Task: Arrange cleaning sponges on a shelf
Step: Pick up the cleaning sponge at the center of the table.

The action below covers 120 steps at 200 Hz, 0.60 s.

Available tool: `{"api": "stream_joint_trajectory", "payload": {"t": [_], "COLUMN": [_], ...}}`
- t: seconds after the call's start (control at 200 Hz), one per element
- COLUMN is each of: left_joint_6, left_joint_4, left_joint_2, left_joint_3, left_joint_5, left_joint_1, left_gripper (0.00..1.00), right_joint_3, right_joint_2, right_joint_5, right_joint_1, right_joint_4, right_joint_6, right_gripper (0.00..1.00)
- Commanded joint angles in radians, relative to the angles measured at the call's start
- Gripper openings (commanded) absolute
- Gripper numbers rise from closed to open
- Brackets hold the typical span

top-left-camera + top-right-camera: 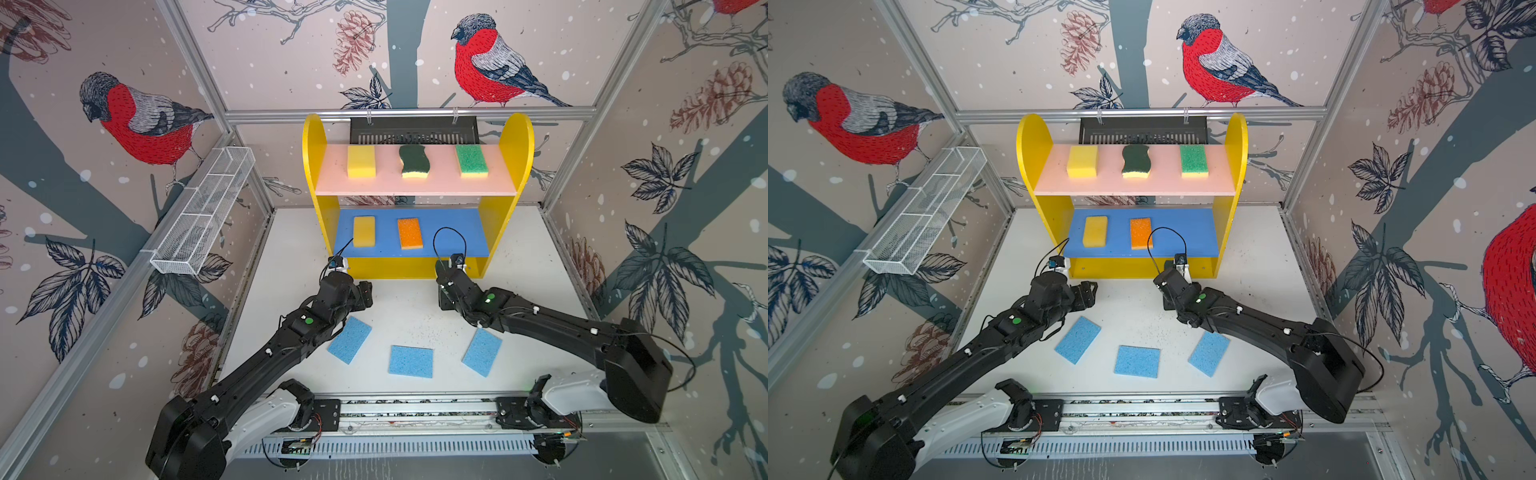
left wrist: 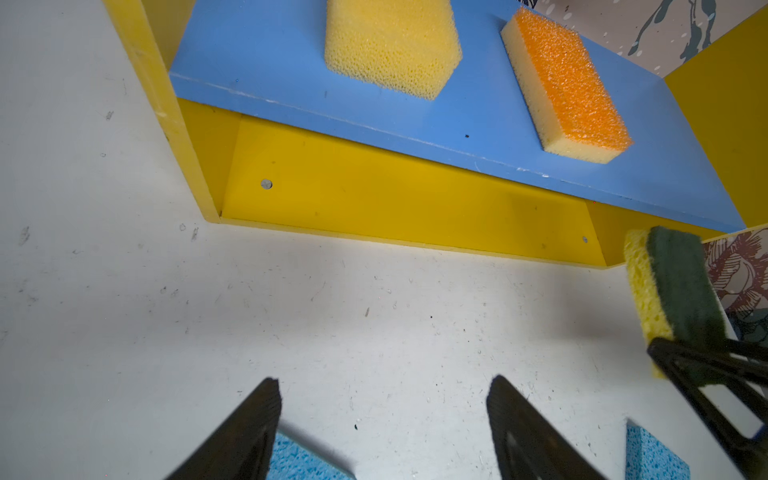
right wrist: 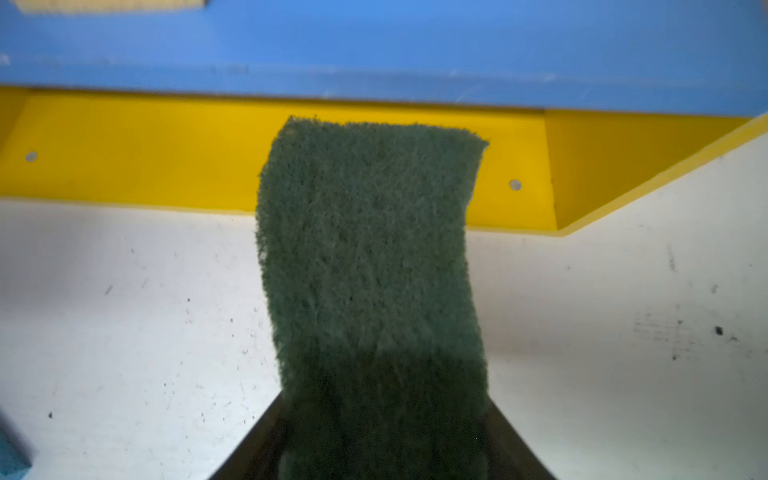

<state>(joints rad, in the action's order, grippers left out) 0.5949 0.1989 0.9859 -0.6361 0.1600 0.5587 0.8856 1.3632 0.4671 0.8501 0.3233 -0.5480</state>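
The shelf (image 1: 519,137) stands at the back. Its pink board (image 1: 386,183) carries a yellow sponge (image 1: 361,161), a wavy dark-green one (image 1: 414,161) and a bright-green one (image 1: 471,160). On the blue board (image 1: 453,237) lie a yellow sponge (image 1: 364,231) and an orange-topped one (image 1: 409,233). Three light-blue sponges (image 1: 350,340), (image 1: 411,361), (image 1: 482,352) lie flat on the table. My right gripper (image 3: 384,399) is shut on a dark-green-on-yellow sponge (image 3: 370,249), low in front of the shelf's yellow bottom. My left gripper (image 2: 382,380) hangs open and empty above the table, beside the left blue sponge.
A white wire-mesh basket (image 1: 203,216) hangs on the left wall. A black slotted tray (image 1: 413,129) sits behind the shelf top. The arms' base rail (image 1: 415,411) runs along the front edge. Both arms reach in close to the shelf front.
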Motion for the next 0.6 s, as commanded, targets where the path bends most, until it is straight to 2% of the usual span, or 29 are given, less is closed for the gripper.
{"api": "stream_joint_trajectory", "payload": {"t": [0.0, 0.2, 0.595], "left_joint_6": [-0.011, -0.021, -0.054], "left_joint_4": [-0.012, -0.024, -0.035], "left_joint_2": [-0.007, -0.005, 0.013], "left_joint_3": [0.001, 0.006, -0.001], "left_joint_5": [0.009, 0.021, 0.035], "left_joint_1": [-0.003, -0.002, -0.003], "left_gripper": [0.79, 0.79, 0.79], "right_joint_3": [0.026, 0.077, 0.198], "right_joint_2": [-0.038, -0.046, 0.081], "right_joint_5": [0.018, 0.023, 0.078], "right_joint_1": [-0.047, -0.115, -0.168], "right_joint_4": [0.006, -0.013, -0.071], "right_joint_6": [0.052, 0.118, 0.197], "right_gripper": [0.59, 0.59, 0.59]}}
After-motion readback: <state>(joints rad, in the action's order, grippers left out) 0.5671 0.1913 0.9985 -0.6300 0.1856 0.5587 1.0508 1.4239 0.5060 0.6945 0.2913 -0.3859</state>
